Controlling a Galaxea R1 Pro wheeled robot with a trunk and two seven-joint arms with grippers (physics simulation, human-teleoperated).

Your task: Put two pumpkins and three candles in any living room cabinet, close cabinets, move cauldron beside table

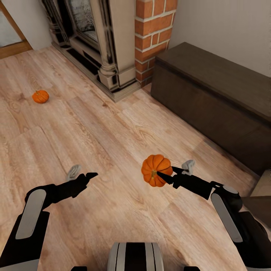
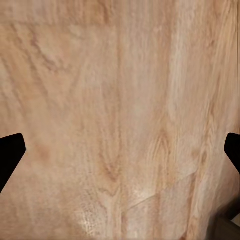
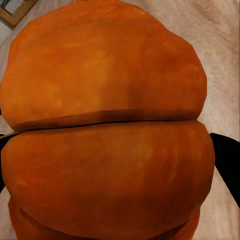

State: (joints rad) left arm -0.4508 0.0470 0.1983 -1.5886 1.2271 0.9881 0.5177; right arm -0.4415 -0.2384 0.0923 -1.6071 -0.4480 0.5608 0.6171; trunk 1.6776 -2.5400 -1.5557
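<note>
The right hand (image 1: 165, 175) gripped a pumpkin (image 1: 156, 170), its dark fingers clamped on either side of the ribbed orange body, which was held above the wooden floor (image 1: 94, 124) with its stem end turned toward the camera in the head view. In the right wrist view the pumpkin (image 3: 105, 125) sat right up against the lens, with a dark fingertip (image 3: 227, 160) showing at one edge of it and pale floorboards behind.

The left hand (image 1: 89, 175) was open and held nothing. In the left wrist view its two black fingertips (image 2: 10, 155) stood wide apart at opposite edges, with bare floor (image 2: 120, 110) between them.

A second pumpkin (image 1: 40, 96) sat upright on the floor, well apart from both hands, off toward the left arm's side and out in front of the fireplace (image 1: 94, 41). A red brick column (image 1: 152, 34) stood just beside the fireplace surround.

The cabinet (image 1: 210, 98) ran along the wall on the right arm's side, beside the brick column, low and dark brown, with its front closed. The held pumpkin was in front of it, apart from it.
</note>
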